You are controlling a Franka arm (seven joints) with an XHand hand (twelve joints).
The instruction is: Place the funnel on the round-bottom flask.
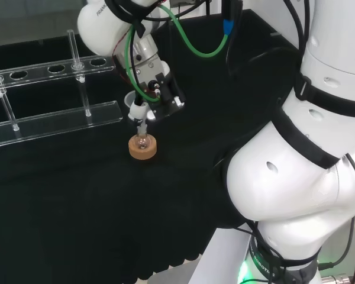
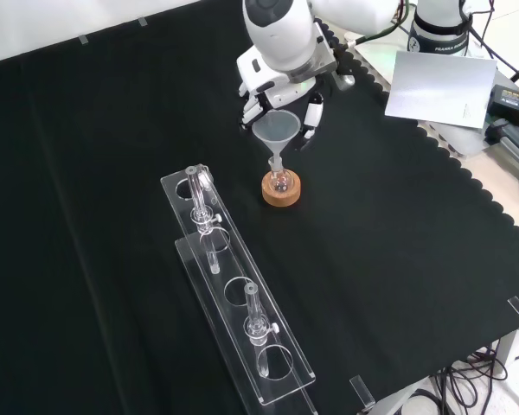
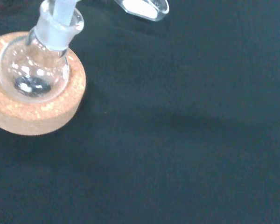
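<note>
Head camera looking over the arm; front camera facing down; wrist camera viewing closely; all sharing the cork stand (image 1: pixel 142 148) (image 2: pixel 281 189) (image 3: pixel 35 112), at 10 o'clock only in the wrist view.

One funnel (image 2: pixel 276 130), one flask (image 2: pixel 280 181), one cork ring (image 2: pixel 281 192).

Funnel (image 2: pixel 276 130) stem-down in flask (image 2: pixel 280 181) on cork ring (image 2: pixel 281 192), centre-top of front view; rack (image 2: pixel 233 294) lower left.

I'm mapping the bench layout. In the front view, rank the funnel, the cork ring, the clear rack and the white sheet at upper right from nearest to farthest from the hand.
1. funnel: right at the hand, just below it.
2. cork ring: below the funnel, under the flask.
3. and 4. white sheet, to the right, and clear rack, lower left: too close to call.
</note>
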